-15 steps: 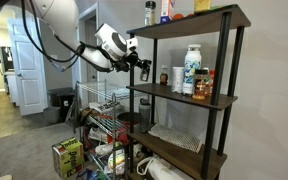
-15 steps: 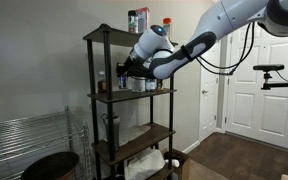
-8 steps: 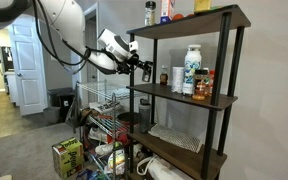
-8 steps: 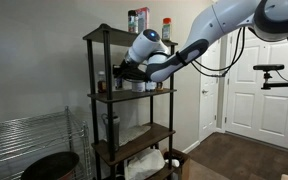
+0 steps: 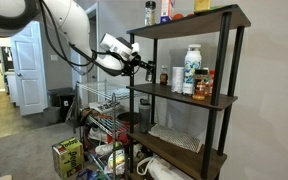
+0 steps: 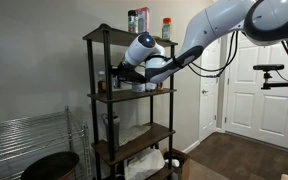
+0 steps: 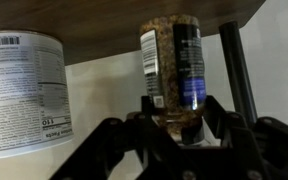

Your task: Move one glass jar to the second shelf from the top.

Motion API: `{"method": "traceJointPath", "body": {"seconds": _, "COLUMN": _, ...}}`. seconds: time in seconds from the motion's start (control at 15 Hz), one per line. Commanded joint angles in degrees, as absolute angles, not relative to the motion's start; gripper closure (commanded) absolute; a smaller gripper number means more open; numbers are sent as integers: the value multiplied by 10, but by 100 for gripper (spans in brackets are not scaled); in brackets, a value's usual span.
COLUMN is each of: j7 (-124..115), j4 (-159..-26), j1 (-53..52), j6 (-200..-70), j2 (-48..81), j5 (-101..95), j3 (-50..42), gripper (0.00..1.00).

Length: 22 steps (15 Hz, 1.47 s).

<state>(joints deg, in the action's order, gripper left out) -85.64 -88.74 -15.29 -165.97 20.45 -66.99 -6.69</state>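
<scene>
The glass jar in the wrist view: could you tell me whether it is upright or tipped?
Upright: the glass jar stands vertical in the gripper, its sides parallel to the white canister beside it.

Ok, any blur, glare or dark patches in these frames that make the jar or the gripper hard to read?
Wrist view: the glass jar is fairly sharp, its label text unreadable; the gripper is a dark, soft silhouette. In both exterior views it is tiny and dark against the rack; no strong glare on it.
</scene>
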Motion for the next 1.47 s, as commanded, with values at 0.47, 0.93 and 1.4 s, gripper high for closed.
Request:
{"method": "traceJointPath", "body": {"seconds": 0.47, "j7": -941, "j4": -873, "j1": -176, "j6": -1660, "j2": 222, "j5": -745, "j3": -108, "gripper": 70}}
{"method": "traceJointPath", "body": {"seconds": 0.93, "j7": -937, "j4": -876, "j1": -176, "j6": -1661, "j2": 228, "j5": -743, "j3": -108, "gripper": 70}}
{"method": "traceJointPath", "body": {"seconds": 1.4, "j7": -933, "j4": -883, "j1": -175, "j6": -1661, "j2": 224, "j5": -739, "j3": -107, "gripper": 8}}
